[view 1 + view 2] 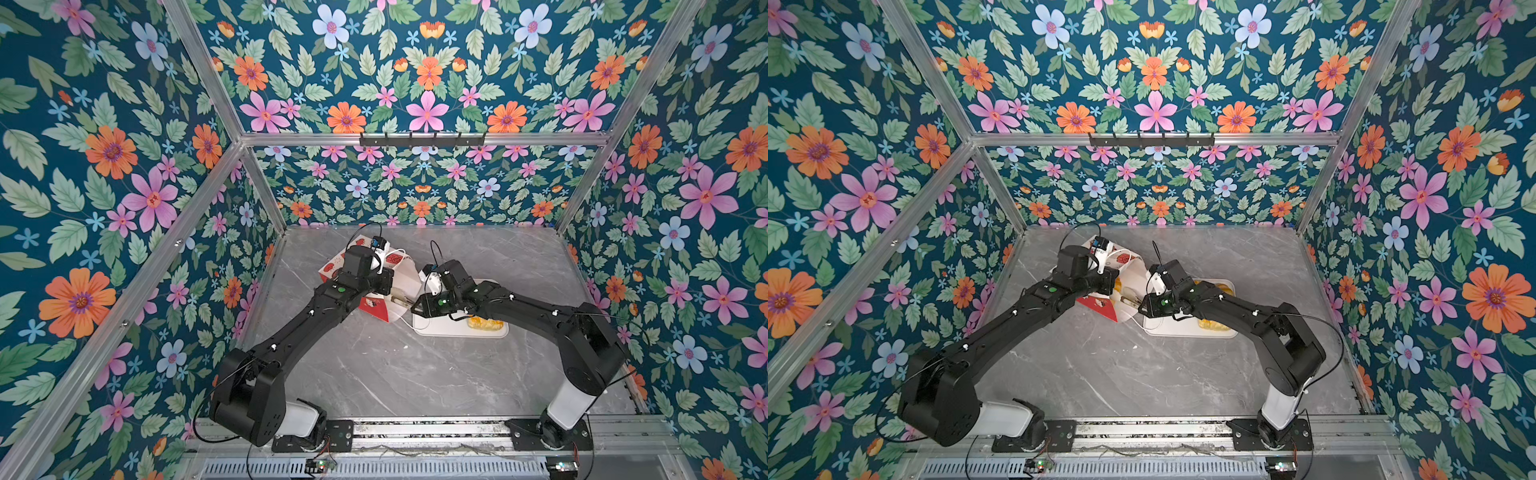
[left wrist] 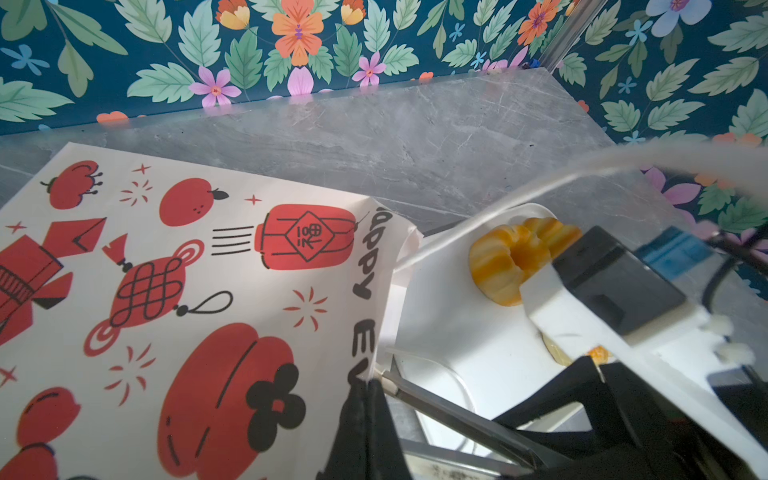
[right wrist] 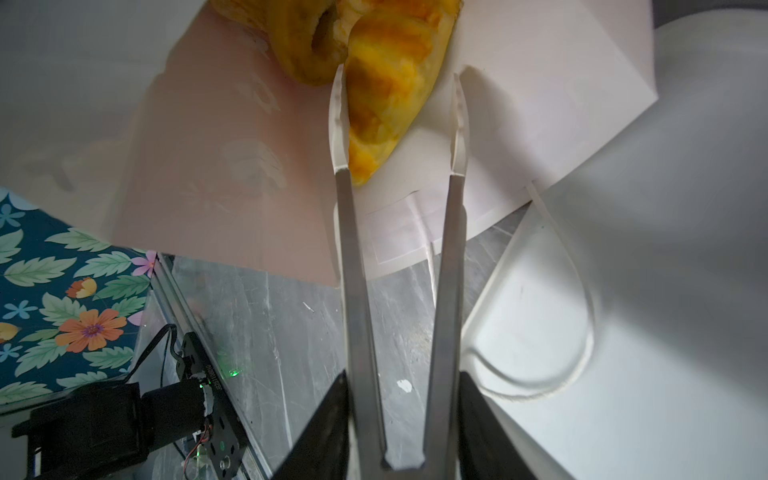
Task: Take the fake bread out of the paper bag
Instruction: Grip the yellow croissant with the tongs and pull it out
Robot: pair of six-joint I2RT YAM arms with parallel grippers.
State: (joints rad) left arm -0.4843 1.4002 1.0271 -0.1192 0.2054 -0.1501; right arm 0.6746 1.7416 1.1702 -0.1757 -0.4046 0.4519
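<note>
The paper bag [image 1: 332, 270] lies on its side on the grey marbled bench [image 1: 374, 374], left of the middle. Its open mouth faces the white tray [image 1: 440, 328], which sits just beside it on the right. The left jaws are pinched fully together on the edge of the bag's mouth. In the left wrist view the black tips close over the rim of the printed paper [image 2: 166, 291], and the mouth stands open. The right jaws carry long metal fingers [image 3: 353, 249] with white tips. They stand partly apart and reach into the bag's mouth, as both top views also show. Some of the fake bread is inside the bag. A triangular pastry [image 3: 390, 104] lies between the two tips, against one finger and clear of the other, so nothing is gripped. A ring doughnut [image 3: 303, 37] lies just beside it, deeper in. Both rest on the bag's white inside wall [image 3: 540, 83]. Other pieces are out on the tray. A ridged yellow roll [image 2: 507, 262] sits near its far end, and a yellow piece [image 1: 484, 322] shows at its near edge in both top views, partly hidden under the right arm. One white cord handle [image 3: 582, 345] lies looped across the tray's bare surface.
</note>
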